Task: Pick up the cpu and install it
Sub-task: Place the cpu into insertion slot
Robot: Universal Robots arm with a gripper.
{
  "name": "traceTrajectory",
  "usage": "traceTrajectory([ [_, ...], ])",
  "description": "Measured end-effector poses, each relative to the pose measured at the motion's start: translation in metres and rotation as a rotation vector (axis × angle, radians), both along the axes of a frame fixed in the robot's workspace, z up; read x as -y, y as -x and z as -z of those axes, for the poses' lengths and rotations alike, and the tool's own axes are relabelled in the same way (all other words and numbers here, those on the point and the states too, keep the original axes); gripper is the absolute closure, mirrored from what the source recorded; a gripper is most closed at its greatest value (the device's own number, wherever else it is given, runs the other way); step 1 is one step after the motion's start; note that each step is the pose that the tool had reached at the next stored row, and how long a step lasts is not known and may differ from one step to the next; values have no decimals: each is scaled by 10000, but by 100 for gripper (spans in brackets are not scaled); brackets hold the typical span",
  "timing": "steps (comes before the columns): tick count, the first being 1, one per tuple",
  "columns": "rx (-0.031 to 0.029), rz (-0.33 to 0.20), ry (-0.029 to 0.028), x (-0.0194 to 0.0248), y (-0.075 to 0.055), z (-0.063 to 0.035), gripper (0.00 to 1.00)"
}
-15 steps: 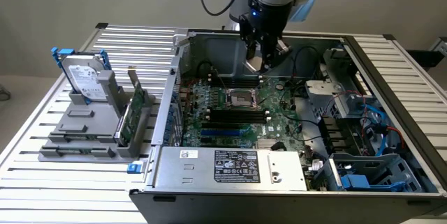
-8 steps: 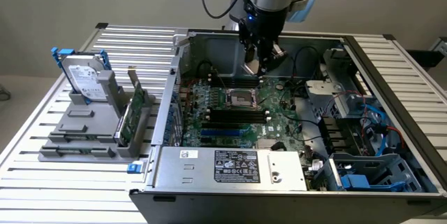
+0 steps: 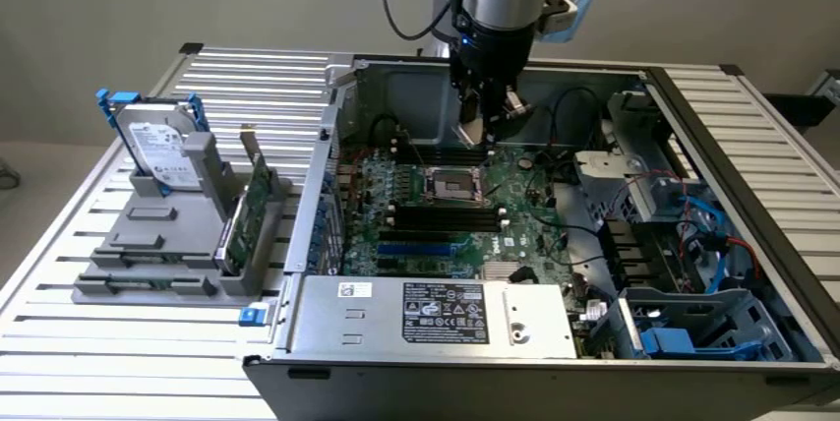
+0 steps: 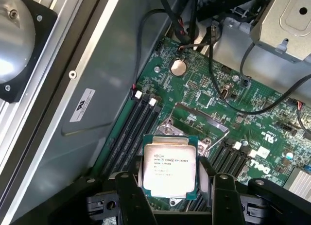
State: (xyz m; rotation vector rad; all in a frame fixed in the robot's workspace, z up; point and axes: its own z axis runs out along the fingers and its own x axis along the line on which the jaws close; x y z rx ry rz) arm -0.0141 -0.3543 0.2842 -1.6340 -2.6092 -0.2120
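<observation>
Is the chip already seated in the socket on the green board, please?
No, the gripper holds the chip between its fingers, apart from the socket on the board.

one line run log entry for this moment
gripper: shut on cpu | cpu: held above motherboard, near socket frame | install: cpu not yet in socket frame

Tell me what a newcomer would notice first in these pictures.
The open computer case on the slatted table, its green motherboard bare. Above it the arm's hand hangs near the socket, gripping the cpu between its fingers. At the exterior view's left, a hard drive stands in a grey rack.
</observation>
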Motion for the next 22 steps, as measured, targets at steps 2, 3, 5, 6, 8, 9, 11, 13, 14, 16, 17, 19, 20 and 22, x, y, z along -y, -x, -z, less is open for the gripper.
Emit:
traceTrajectory([
  [2, -29, 192, -1, 0, 2, 1, 45],
  [3, -57, 295, -2, 0, 3, 2, 45],
  [5, -161, 469, -3, -1, 5, 2, 45],
  [6, -232, 537, -4, 0, 5, 2, 45],
  [8, -364, 658, -2, 0, 8, 1, 45],
  [9, -410, 732, 0, 0, 11, 1, 45],
  [11, -445, 909, -3, 0, 15, 1, 45],
  [13, -460, 1101, -8, 0, 19, 4, 45],
  [14, -462, 1201, -12, 0, 23, 7, 45],
  [16, -466, 1402, -15, 0, 29, 12, 45],
  [17, -468, 1526, -17, 0, 29, 14, 45],
  [19, -472, 1808, -25, 0, 30, 22, 45],
  [20, -473, 1969, -28, 0, 30, 26, 45],
  [22, -475, 2312, -35, 0, 30, 35, 45],
])
